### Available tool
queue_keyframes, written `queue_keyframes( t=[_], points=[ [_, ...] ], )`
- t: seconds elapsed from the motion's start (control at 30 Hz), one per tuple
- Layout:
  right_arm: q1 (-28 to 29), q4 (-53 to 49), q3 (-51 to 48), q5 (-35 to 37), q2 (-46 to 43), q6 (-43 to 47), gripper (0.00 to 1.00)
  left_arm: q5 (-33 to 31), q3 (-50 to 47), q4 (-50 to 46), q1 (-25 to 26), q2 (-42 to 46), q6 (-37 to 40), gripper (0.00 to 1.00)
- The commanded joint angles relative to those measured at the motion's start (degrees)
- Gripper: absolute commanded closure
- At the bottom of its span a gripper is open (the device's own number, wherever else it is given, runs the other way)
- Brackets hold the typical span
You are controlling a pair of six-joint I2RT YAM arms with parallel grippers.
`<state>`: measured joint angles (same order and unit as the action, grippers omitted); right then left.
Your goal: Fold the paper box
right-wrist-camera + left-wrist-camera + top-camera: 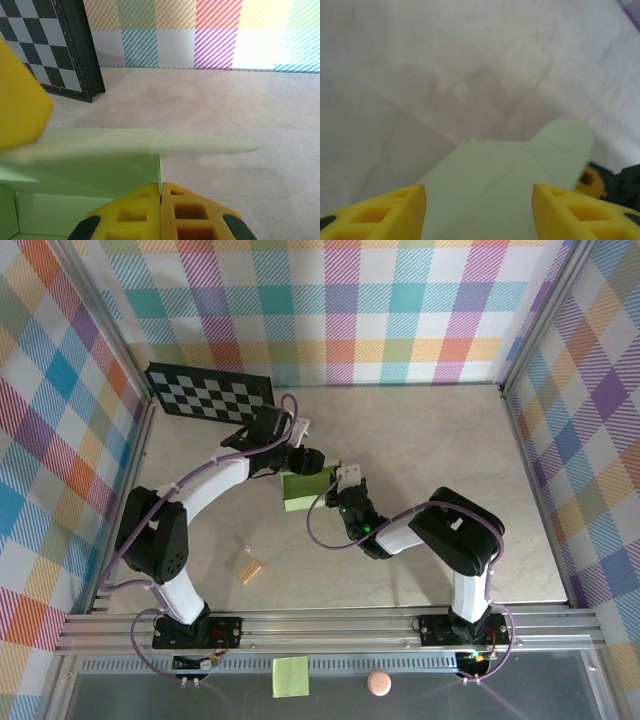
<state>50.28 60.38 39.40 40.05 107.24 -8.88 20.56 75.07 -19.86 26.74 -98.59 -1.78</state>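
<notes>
The far-right worktop lies open, while the checkerboard blocks the far left and the paper box the middle.

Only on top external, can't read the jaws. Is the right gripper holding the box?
Observer: Yes. In the right wrist view, the right gripper is shut on a thin upright wall of the box.
Operator: Left?
Observer: The left gripper is open, jaws apart with a flap between them.
Operator: Flap creased?
Observer: The left wrist view shows a crease line across it. The flap looks roughly flat.
</notes>
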Motion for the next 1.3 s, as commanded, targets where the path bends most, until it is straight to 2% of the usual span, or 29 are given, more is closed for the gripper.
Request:
queue_keyframes(
  t=[0.0, 0.13, 0.47, 0.6, 0.8, 0.97, 1.27],
  points=[
    [0.56, -1.21, -1.15, -0.21, -0.16, 0.15, 0.94, 2.18, -0.12, -1.42, -0.05, -0.11, -1.73, 0.44],
    [0.53, -7.84, -2.39, -3.11, -4.04, -1.73, 0.84, 1.73, -2.15, 0.14, 0.66, -0.21, -2.52, 0.44],
    [0.54, -22.74, -7.92, -8.68, -13.59, -7.76, 0.73, 0.21, -7.99, 5.92, 3.57, 0.05, -5.06, 0.46],
    [0.53, -28.73, -10.48, -10.08, -17.75, -10.41, 0.65, -0.81, -10.38, 7.24, 4.02, 0.32, -5.33, 0.46],
    [0.42, -36.97, -14.18, -7.78, -25.72, -14.79, 0.62, -1.11, -13.81, 9.94, 4.11, -0.64, -6.10, 0.46],
    [0.21, -47.45, -13.56, -7.88, -31.05, -17.94, 0.62, -1.26, -15.80, 11.63, 4.20, -1.68, -6.39, 0.46],
    [-0.83, -58.47, -9.38, -8.30, -37.96, -17.96, 0.59, -1.50, -18.68, 14.58, 5.25, -3.54, -5.84, 0.50]
  ],
)
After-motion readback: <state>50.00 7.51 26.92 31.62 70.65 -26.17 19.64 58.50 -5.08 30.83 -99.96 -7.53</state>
